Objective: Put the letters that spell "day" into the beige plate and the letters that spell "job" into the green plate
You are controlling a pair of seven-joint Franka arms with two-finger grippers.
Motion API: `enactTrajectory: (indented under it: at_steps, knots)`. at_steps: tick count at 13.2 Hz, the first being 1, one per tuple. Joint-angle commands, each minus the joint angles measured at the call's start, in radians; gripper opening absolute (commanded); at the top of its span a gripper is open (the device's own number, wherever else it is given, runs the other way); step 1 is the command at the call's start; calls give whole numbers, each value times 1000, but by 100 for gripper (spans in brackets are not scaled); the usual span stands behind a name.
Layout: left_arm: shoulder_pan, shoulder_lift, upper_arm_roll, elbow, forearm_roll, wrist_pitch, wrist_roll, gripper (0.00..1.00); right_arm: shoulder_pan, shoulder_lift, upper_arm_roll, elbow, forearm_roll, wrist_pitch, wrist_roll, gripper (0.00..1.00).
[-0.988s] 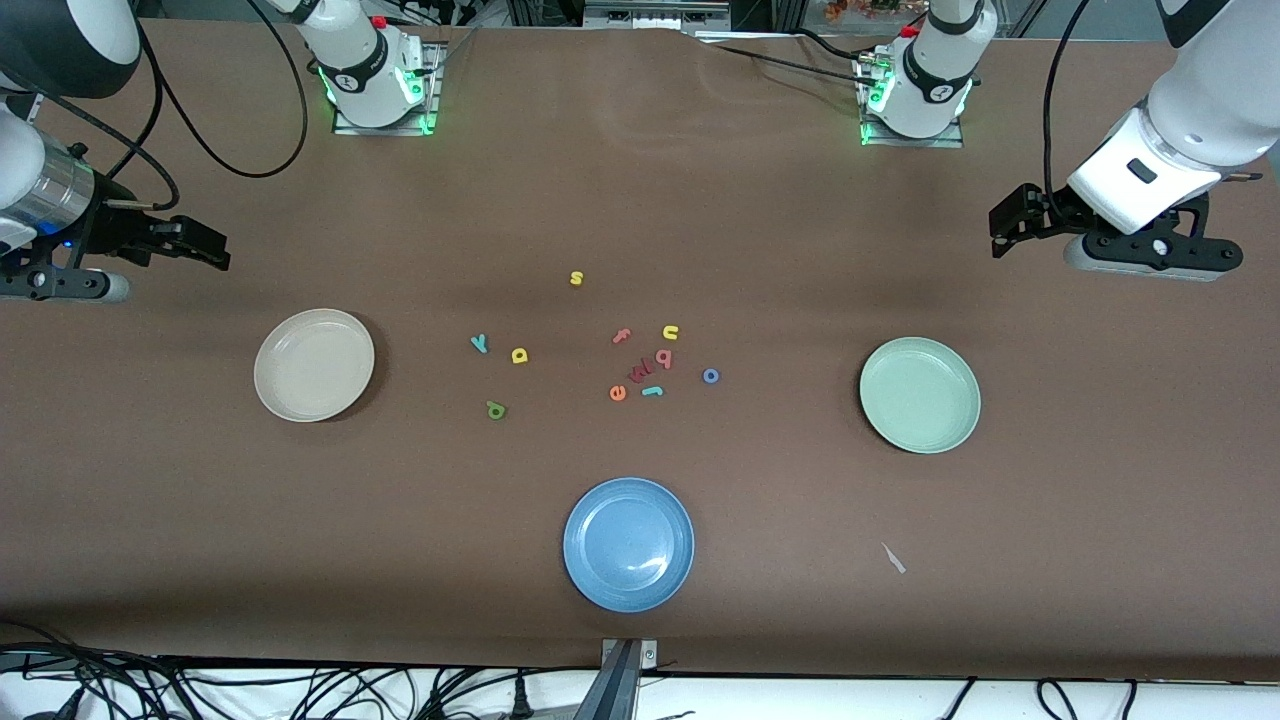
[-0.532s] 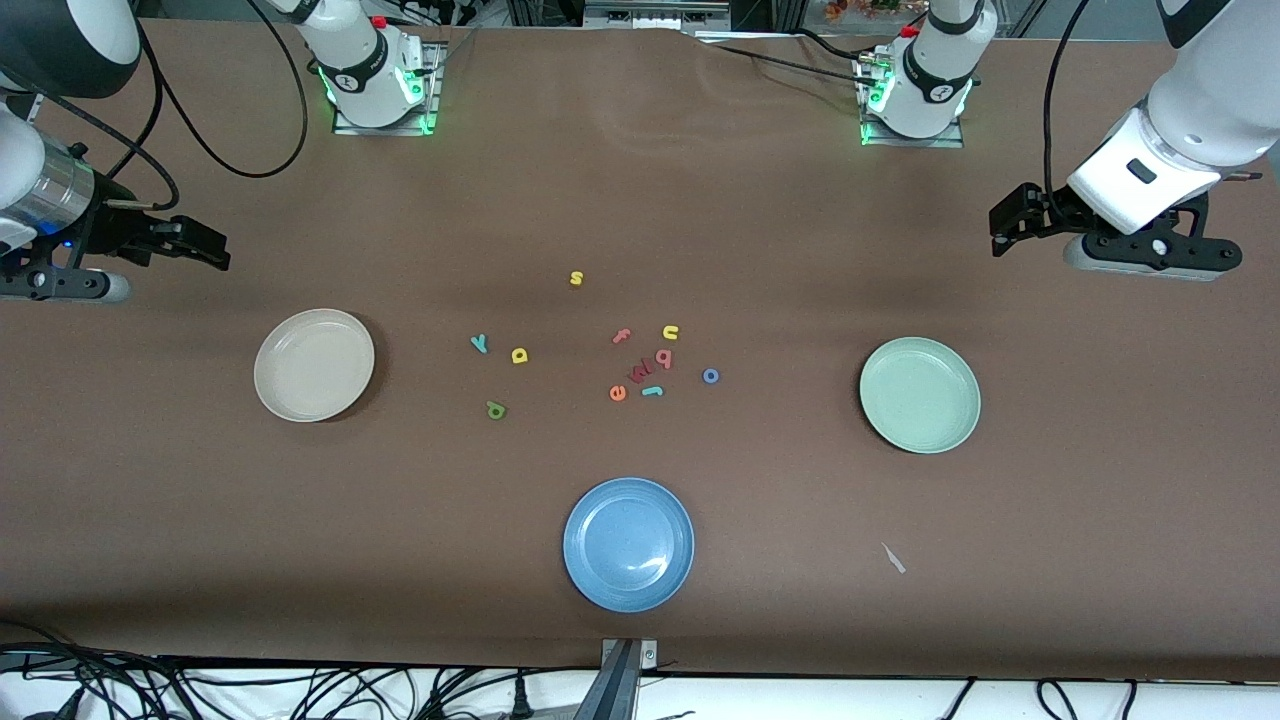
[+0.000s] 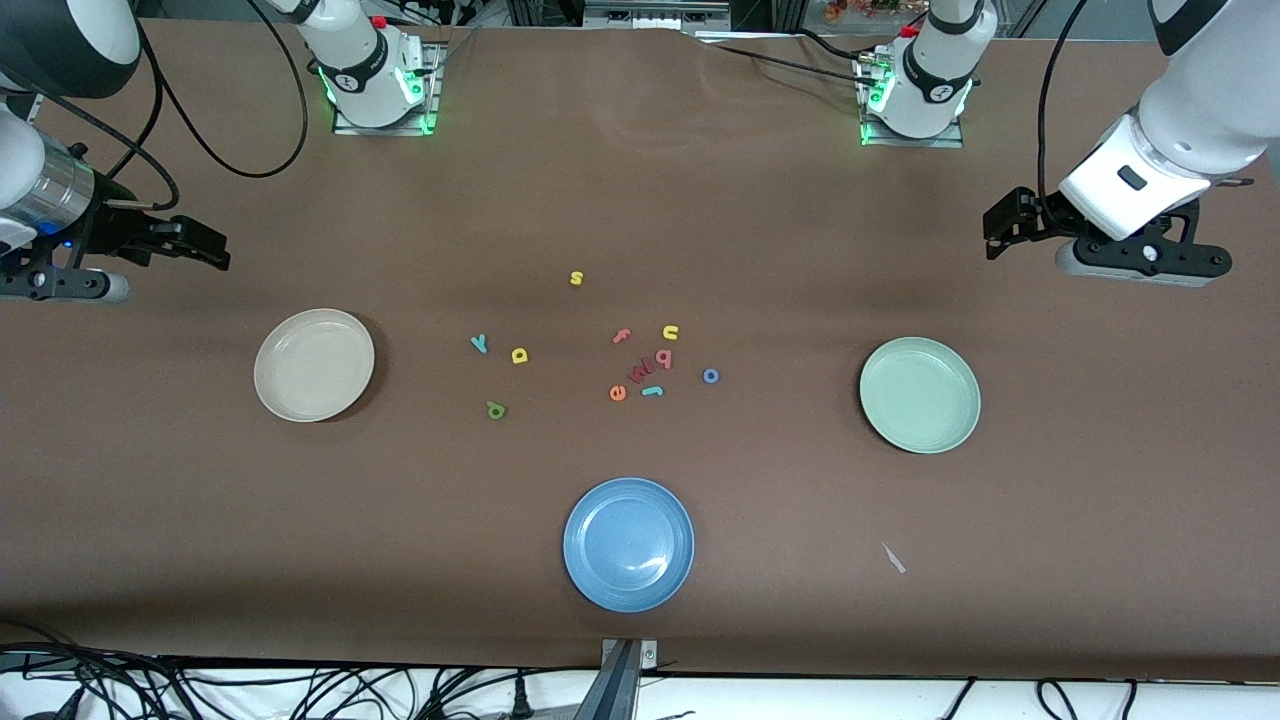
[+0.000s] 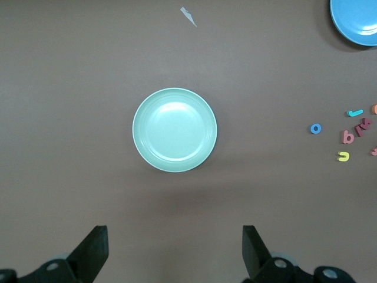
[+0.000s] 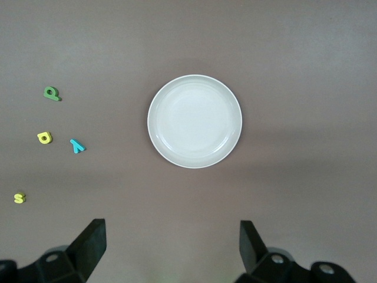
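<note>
The front view takes in the whole table (image 3: 640, 200), covered in brown cloth, with both arm bases at its top edge and cables trailing along the near edge. The beige plate (image 3: 314, 364) sits toward the right arm's end, the green plate (image 3: 920, 394) toward the left arm's end, and a blue plate (image 3: 628, 543) lies between them, nearer the camera. All three plates hold nothing.

The small letters lie loose on the cloth in the middle. The teal y (image 3: 480, 343) and the yellow letter (image 3: 519, 355) lie close together, with the green letter (image 3: 496, 409) nearer the camera. Toward the green plate are the blue o (image 3: 711, 376), the pink b (image 3: 664, 358) and the teal j (image 3: 652, 391), mixed with an orange e (image 3: 617, 393), a salmon f (image 3: 622, 336), a yellow u (image 3: 670, 332) and a dark red letter (image 3: 640, 371). A yellow s (image 3: 576, 278) lies apart, farther from the camera. A pale scrap (image 3: 893, 558) lies near the table's front edge.

The left gripper (image 3: 1003, 225) hangs over bare cloth near the green plate; the right gripper (image 3: 205, 250) hangs over bare cloth near the beige plate.

Only the wrist views show the fingers clearly: the left gripper (image 4: 175, 250) has its jaws wide apart and empty, looking straight down on the green plate (image 4: 174, 130). The right gripper (image 5: 172, 244) is likewise spread and empty over the beige plate (image 5: 194, 121).
</note>
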Motion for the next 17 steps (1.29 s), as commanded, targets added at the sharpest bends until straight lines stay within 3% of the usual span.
enactTrajectory:
  at_steps: [1,14,17]
  knots:
    - [-4,21,-3,42,4,-25,-8,100,-1,1,0,15,18,-20,9,100]
    - [-4,30,-3,40,-2,-49,-7,100,-1,13,1,17,18,-31,40,100]
    - [-46,59,-6,42,-2,-49,-17,100,-1,13,1,17,18,-31,40,100]
